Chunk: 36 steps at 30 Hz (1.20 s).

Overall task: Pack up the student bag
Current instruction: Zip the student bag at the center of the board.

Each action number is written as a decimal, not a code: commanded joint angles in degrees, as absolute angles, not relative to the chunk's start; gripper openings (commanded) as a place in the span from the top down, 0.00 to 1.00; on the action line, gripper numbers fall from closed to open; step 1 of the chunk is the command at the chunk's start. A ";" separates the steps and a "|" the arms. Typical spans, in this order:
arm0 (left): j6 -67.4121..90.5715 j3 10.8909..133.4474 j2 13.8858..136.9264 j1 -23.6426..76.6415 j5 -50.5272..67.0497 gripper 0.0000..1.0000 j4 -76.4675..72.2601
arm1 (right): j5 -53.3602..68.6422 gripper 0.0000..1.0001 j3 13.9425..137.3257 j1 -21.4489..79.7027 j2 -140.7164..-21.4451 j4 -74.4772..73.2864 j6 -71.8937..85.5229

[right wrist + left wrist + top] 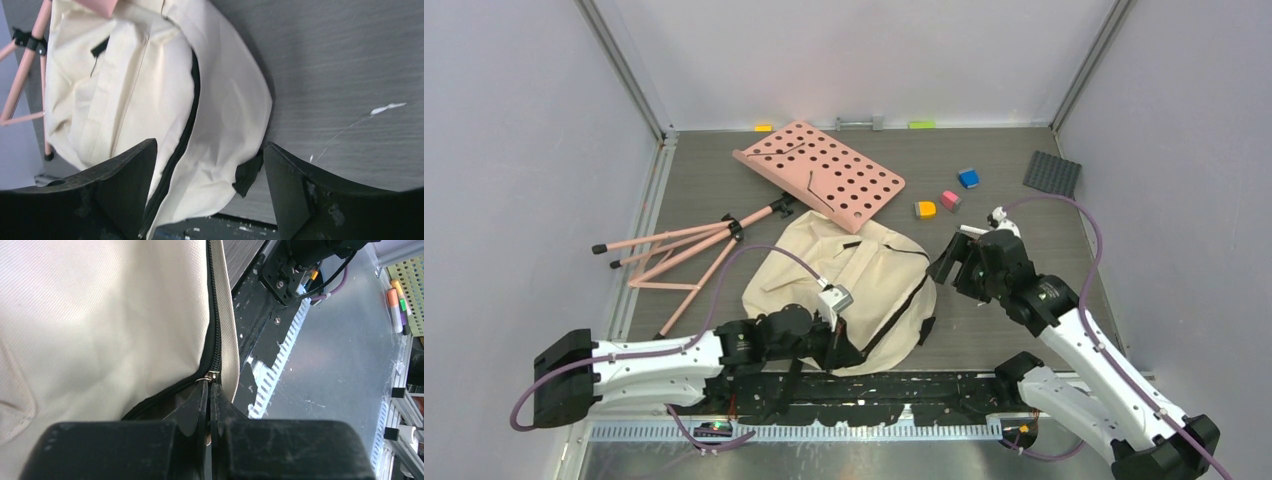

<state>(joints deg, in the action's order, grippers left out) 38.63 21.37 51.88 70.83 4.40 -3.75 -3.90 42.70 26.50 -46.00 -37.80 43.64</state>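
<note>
Left fingers (205,402) are pinched shut on the zip pull (213,375) of the bag (854,265), which lies mid-desk between the arms. Right fingers (125,185) hang wide apart and empty above it. Tripod (694,245), board (824,172) and 3 blocks (925,209) lie unpacked, so packing looks barely begun.

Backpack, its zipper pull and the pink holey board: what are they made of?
Backpack: cream woven cloth, matte; fine weave shows, it slumps. Zipper pull: shiny, likely metal. Pink board: hard, smooth, maybe painted metal or plastic; flat, neat round holes.

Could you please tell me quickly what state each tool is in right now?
Left tool: closed on the zipper pull of the student bag.
Right tool: open, holding nothing.
</note>
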 commanded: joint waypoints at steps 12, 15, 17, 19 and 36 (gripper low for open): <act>37.14 26.22 59.38 71.09 7.53 1.00 -14.66 | -10.79 0.19 35.81 54.05 -44.93 -29.15 64.04; 36.98 26.66 59.72 71.10 7.41 1.00 -14.53 | -12.75 0.30 34.78 58.69 -48.51 -26.20 66.00; 36.98 26.79 59.83 71.06 6.88 1.00 -14.34 | -13.85 0.37 34.01 60.50 -50.05 -25.15 67.51; 36.86 26.93 60.14 71.02 6.23 1.00 -14.40 | -14.74 0.49 33.41 61.53 -50.70 -24.20 68.03; 37.48 26.25 52.97 70.47 -9.37 1.00 -0.19 | -26.32 1.00 41.16 55.35 -51.10 -35.48 56.92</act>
<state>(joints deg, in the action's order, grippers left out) 37.15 26.48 57.93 70.85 -2.24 -4.64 -20.27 37.89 58.76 -52.01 -33.54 60.71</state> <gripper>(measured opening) 0.021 0.083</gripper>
